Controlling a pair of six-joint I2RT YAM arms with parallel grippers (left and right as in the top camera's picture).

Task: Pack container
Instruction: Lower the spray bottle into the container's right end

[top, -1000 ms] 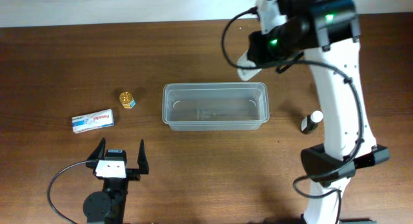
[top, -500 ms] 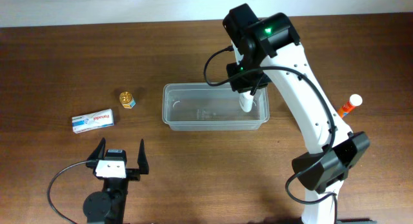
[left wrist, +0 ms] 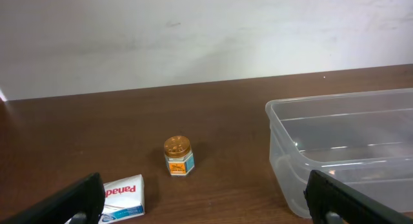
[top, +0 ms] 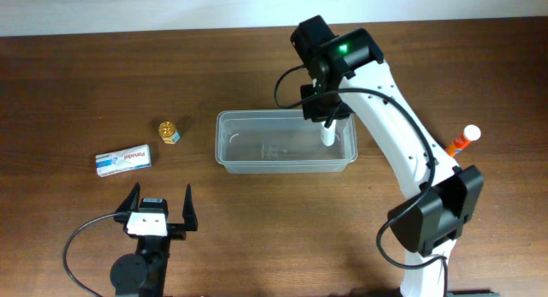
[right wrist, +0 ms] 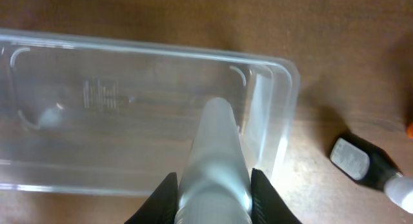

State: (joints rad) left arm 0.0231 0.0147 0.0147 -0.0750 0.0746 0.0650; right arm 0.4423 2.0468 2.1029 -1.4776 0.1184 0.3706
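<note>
While the right fingers [top: 326, 117] are clamped nearly closed around a white tube [right wrist: 216, 153] and hold it tip-down over the right end of the container [top: 265, 148], most of the risk lies in the release. The container sits in the middle of the surface [top: 68, 83], long side across, with nothing lying in it yet. Whether the tube's lower end touches the floor of the container I cannot tell. If the tube is let go while upright and short of the floor, it will likely bounce or topple. It could then lean on the wall or lie askew, taking room the other things need. The tube also hangs close to the right end wall, so a small sideways drift could catch the rim and shove or tilt the tub, which looks light. Pushing down too far would probably jam the tube against the floor and make the tub slide. A small dark bottle [right wrist: 357, 161] lies just outside that end, and a careless pull-back of the arm could knock it away. The left fingers [top: 187, 210] are spread wide and hold nothing, near the front edge and well apart from the container. The box [top: 123, 159] and little jar [top: 168, 130] to the left look safe for now.
</note>
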